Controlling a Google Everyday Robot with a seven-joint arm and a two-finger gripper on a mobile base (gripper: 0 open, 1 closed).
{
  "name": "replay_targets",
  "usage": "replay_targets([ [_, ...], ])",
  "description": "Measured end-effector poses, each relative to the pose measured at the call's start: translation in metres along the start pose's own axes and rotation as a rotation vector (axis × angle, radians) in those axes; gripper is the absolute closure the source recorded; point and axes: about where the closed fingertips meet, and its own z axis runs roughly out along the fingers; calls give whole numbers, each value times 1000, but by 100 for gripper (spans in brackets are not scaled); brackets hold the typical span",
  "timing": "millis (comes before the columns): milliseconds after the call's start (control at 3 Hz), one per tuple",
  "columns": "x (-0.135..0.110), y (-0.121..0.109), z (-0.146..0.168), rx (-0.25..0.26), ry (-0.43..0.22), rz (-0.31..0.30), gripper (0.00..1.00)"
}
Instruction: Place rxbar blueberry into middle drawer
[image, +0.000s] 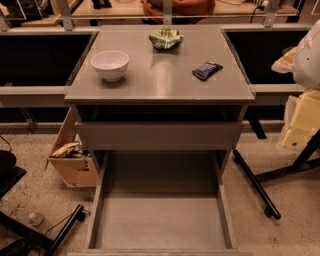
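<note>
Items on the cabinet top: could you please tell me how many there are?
3: a white bowl on the left, a green and white snack bag at the back, the rxbar blueberry at right. None seems hidden. The gripper is not in view.

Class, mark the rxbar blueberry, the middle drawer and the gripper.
rxbar blueberry (207, 70): camera view, middle of wrapper.
middle drawer (160, 225): camera view, bare grey bottom.
gripper (298, 122): camera view, at the right edge, pale body.
</note>
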Motion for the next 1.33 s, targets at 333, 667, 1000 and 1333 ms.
replay_targets([
  [333,0,0,0,0,0,0,0],
  [667,-21,-20,14,32,-33,-93,0],
  [1000,-62,-58,33,116,-44,-287,0],
  [1333,-103,-94,49,178,22,-458,0],
])
